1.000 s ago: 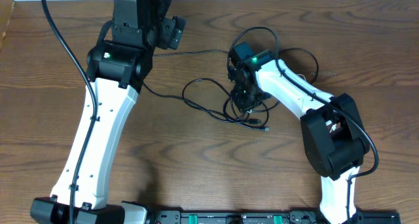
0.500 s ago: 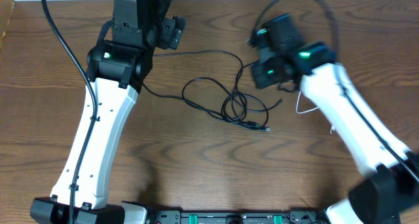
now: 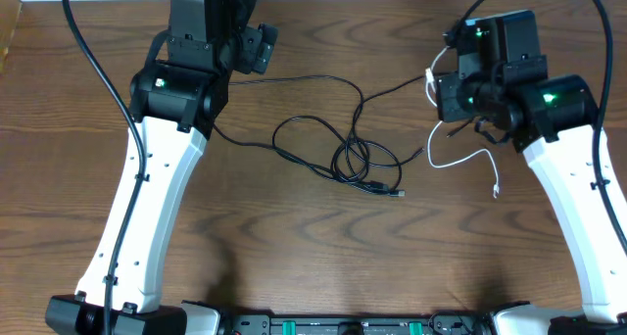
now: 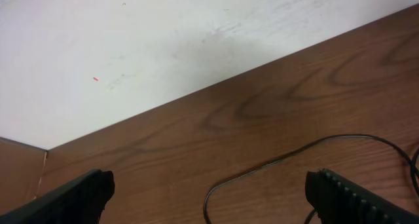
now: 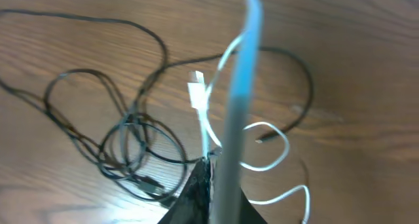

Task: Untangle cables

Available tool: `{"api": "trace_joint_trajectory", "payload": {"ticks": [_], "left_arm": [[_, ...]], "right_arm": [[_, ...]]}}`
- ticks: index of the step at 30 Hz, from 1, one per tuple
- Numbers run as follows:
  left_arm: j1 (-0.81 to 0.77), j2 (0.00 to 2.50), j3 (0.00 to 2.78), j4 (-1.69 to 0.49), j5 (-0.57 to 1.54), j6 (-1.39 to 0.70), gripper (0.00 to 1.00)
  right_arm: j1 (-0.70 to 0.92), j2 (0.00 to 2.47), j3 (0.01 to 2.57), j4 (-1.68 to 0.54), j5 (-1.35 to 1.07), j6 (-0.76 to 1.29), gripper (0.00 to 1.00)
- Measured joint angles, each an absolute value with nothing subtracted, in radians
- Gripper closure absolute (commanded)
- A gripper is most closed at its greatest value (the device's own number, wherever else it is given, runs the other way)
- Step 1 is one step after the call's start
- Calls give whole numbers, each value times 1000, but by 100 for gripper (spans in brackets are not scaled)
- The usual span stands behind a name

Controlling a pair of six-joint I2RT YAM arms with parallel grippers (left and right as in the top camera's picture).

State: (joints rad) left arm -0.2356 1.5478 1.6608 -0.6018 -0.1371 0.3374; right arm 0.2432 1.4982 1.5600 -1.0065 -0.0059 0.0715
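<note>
The black cables (image 3: 345,161) lie in loose loops at the table's middle, with strands running off towards both arms. My right gripper (image 3: 453,98) is raised at the right, shut on the white cable (image 3: 460,161), which dangles down and curls onto the wood. In the right wrist view the white cable (image 5: 204,122) rises from the shut gripper (image 5: 213,178), its plug end free, with the black cables (image 5: 124,142) lower left. My left gripper (image 4: 209,185) stands open at the back left, a black strand (image 4: 262,167) on the table between its fingers (image 4: 78,194), untouched.
A white wall (image 4: 163,47) meets the table's far edge just beyond the left gripper. The left arm (image 3: 157,178) slants across the table's left side. The arms' bases stand along the front edge (image 3: 343,325).
My right gripper has risen from the tangle and swung to the right, pulling the white cable out of the black loops. The left arm has not moved.
</note>
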Motion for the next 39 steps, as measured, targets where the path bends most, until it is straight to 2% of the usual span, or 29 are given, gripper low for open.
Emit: {"api": "trace_joint_trajectory", "payload": {"ticks": [15, 29, 39], "left_arm": [[-236, 1548, 1661, -602, -103, 338, 2], [-236, 1548, 1661, -604, -98, 338, 2], [-236, 1548, 1661, -604, -92, 338, 2]], "right_arm": [[-7, 1498, 1571, -1098, 160, 107, 99], [-182, 1431, 1879, -1296, 312, 129, 99], [-366, 1422, 1901, -1319, 355, 159, 99]]}}
